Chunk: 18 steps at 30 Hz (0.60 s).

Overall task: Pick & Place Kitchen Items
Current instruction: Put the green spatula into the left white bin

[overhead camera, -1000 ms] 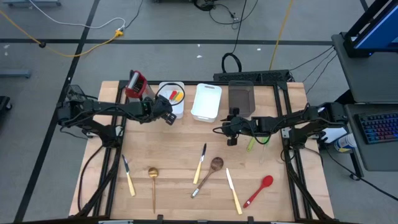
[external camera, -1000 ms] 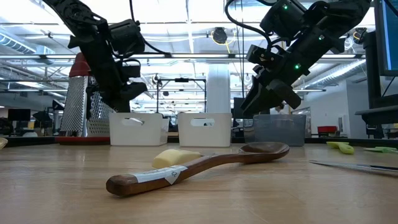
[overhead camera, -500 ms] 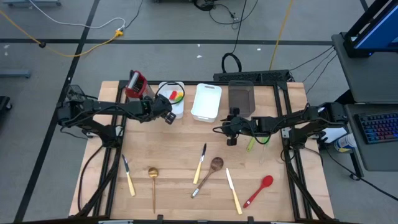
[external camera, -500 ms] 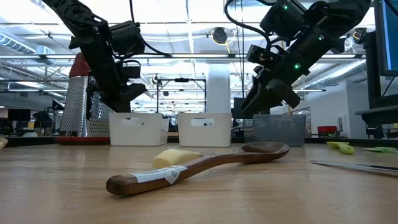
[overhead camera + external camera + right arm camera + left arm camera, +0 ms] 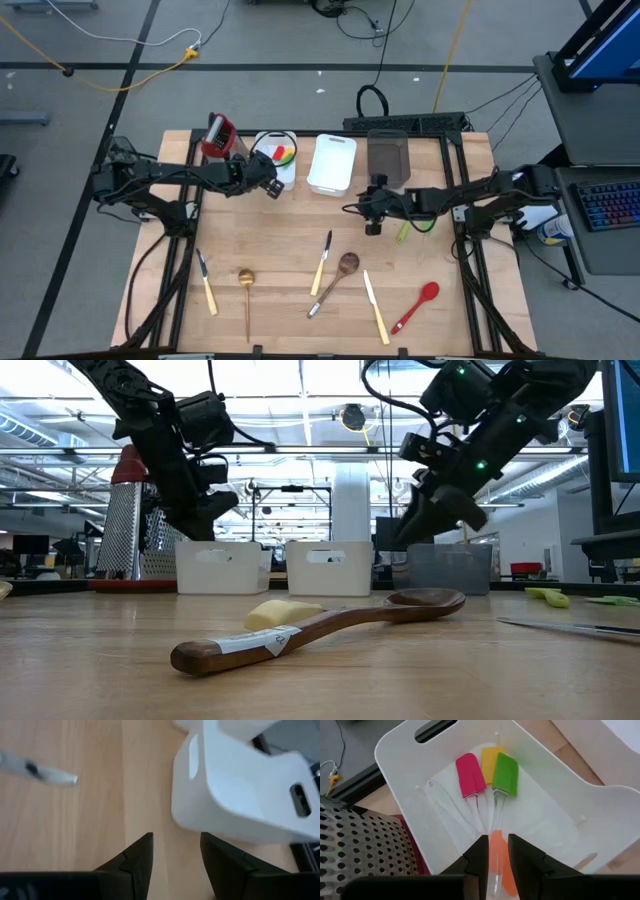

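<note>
Spatulas (image 5: 492, 770) look light and slippery; grab the thin handles. Left gripper (image 5: 495, 852) fingers released, right gripper (image 5: 175, 852) fingers still part open.

3 bins (image 5: 332, 165) behind utensils (image 5: 331, 283); small spatulas (image 5: 487, 772) in left bin.

- Table (image 5: 290, 300): pale wood, matt, visible grain.
- Brown wooden spoon (image 5: 320, 622): dark wood, smooth, slight sheen.
- White bin (image 5: 560, 815): smooth plastic, faintly glossy.
- Small spatulas (image 5: 487, 772): red, yellow and green glossy plastic heads on clear handles.
- Grater (image 5: 365, 850): perforated metal.
- Gold ladle (image 5: 246, 290): shiny metal.
</note>
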Each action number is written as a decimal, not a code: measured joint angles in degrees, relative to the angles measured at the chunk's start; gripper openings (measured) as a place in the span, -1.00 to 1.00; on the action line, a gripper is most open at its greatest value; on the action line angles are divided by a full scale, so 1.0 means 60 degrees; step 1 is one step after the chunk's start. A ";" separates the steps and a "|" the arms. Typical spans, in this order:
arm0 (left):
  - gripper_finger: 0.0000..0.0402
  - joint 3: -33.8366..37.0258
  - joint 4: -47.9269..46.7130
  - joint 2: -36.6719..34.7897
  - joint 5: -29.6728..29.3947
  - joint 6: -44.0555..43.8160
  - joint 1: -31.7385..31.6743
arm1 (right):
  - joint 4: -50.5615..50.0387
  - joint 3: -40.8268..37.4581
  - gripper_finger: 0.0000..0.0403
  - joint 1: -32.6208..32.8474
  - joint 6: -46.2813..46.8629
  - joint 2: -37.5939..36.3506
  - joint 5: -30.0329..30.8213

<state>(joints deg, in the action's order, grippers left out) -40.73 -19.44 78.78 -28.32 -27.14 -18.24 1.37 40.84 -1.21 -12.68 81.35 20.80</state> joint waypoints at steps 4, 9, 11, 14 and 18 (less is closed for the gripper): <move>-0.62 0.0000 0.0000 0.0000 0.0000 0.0181 0.0000 | -0.1449 -0.0004 -0.23 0.0263 -0.0476 -0.0754 0.0242; -0.62 0.0000 0.0000 0.0000 0.0000 0.0192 0.0000 | -0.3729 0.0004 -0.23 0.0426 -0.0053 -0.2303 0.0043; -0.62 0.0000 0.0000 0.0000 0.0000 0.0226 0.0000 | -0.4749 0.0004 -0.23 0.0426 0.0132 -0.2898 -0.0433; -0.62 0.0000 0.0007 0.0000 0.0000 0.0186 0.0000 | -0.6223 0.0004 -0.23 0.0429 0.0552 -0.3604 -0.1450; -0.62 0.0000 0.0039 0.0000 0.0018 -0.0003 0.0000 | -0.6522 -0.0004 -0.23 0.0388 0.1785 -0.4115 -0.1991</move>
<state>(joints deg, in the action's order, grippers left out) -40.73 -19.21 78.78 -28.20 -27.15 -18.24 -37.76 40.82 1.12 -1.98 56.66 8.85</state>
